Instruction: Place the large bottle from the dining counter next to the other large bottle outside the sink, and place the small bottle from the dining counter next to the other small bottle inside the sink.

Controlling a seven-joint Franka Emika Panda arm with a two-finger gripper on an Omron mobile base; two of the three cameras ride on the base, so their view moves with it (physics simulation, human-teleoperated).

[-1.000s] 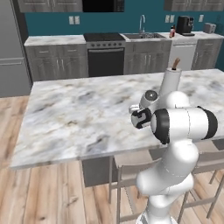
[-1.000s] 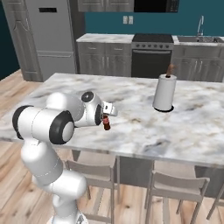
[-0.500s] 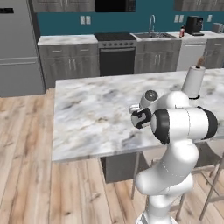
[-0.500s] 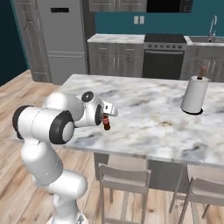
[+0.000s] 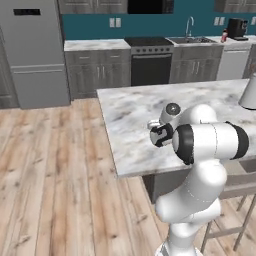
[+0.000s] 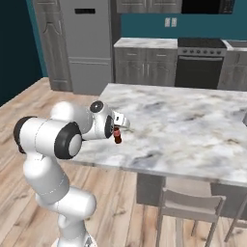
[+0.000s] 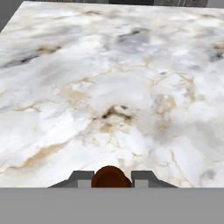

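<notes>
Gripper: the gripper (image 6: 117, 131) is clamped on a small dark bottle (image 6: 116, 135), red-brown cap up. In the hand view the brown cap (image 7: 110, 176) sits right between the two fingertips (image 7: 82, 178), so it's a solid pinch as far as I can tell.

Bottle: held upright over the near-left part of the dining counter (image 6: 193, 120), just above the marble and not resting on it. Can't say for sure if it's the small or the large one, there's nothing to compare it with here. My guess is the small one.

Arm: folded in tight against the body, hand tucked close at the counter edge (image 5: 135, 170). Looks like a carry pose to me.

Sink: way off on the back wall, past the stove (image 5: 150, 62), with the faucet (image 5: 190, 27) sticking up over the sink (image 5: 192, 40). Well apart from the robot. I can make out a red bottle on the back counter just right of the sink.

Other stuff: fridge (image 5: 37, 50) at the back left, stool (image 6: 193, 207) tucked under the counter.

Progress: early-ish I'd say. One bottle is picked up but not delivered.

Left to do: get this bottle to the sink area and set it by its match, then do the other bottle too, which I can't spot on the counter in these shots.
</notes>
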